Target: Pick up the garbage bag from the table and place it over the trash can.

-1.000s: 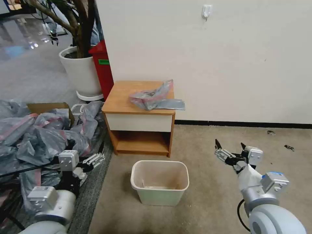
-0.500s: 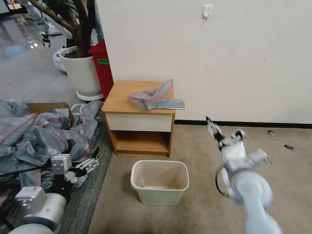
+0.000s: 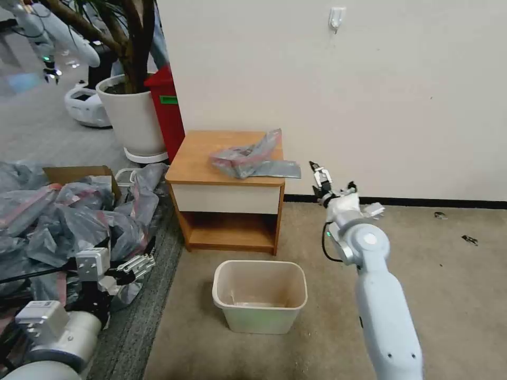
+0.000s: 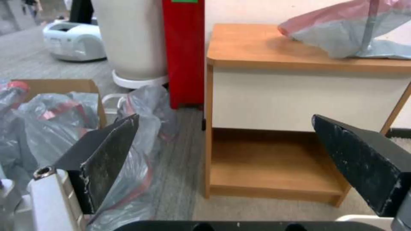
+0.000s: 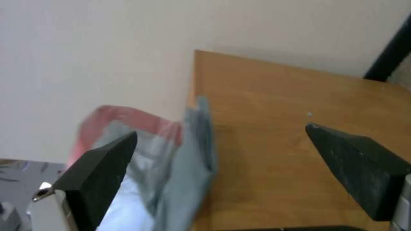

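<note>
Since the garbage bag (image 3: 252,158) lies crumpled on the right half of the table (image 3: 203,158), with one flat grey flap overhanging the right edge, the reach in hand should aim at that limp flap. My read: pinch the flap, close fully, lift straight up so the film doesn't drag or snag on the table edge. Bag is thin, grey, translucent, pink-red band along the rim; one corner stands up against the wall, the rest is slack and wrinkled, so expect it to slip and unfold when lifted. Right gripper (image 3: 320,178) hovers just beside the table's right edge, near the overhanging flap, not touching it, fingers spread apart; in the right wrist view the bag (image 5: 171,160) sits between the open fingertips. Left gripper (image 3: 134,264) is by the bag heap (image 3: 58,216), fingers apart, idle. Trash can (image 3: 260,295) stands on the carpet in front of the table, unlined.
</note>
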Tool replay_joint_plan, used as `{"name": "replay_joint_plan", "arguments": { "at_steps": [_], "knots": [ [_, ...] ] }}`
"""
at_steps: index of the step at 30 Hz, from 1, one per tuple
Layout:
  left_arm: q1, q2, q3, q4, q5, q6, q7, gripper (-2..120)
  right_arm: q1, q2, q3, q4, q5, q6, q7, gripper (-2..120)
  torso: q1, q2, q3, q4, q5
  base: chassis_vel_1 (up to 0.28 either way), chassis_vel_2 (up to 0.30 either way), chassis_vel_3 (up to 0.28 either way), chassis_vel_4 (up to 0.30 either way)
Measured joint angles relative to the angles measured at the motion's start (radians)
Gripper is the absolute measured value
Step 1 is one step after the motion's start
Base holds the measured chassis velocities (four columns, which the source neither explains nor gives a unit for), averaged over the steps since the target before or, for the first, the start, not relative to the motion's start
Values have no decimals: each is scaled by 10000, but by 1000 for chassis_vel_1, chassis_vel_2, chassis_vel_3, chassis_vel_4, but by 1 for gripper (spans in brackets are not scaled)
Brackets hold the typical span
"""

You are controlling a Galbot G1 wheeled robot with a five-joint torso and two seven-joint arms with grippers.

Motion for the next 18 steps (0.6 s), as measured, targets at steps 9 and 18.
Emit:
{"name": "replay_joint_plan", "arguments": {
  "at_steps": [9, 18],
  "knots": [
    [-55, -49, -5, 6, -38, 7, 20, 100, 351, 233, -91, -407, -149, 91, -290, 100, 0, 0, -1, 0, 0, 0, 0, 0, 0],
    [-65, -68, -24, 11, -33, 7, 30, 100, 687, 424, -213, -839, -580, 261, -392, 91, 0, 0, -2, 0, 0, 0, 0, 0, 0]
  ]
}}
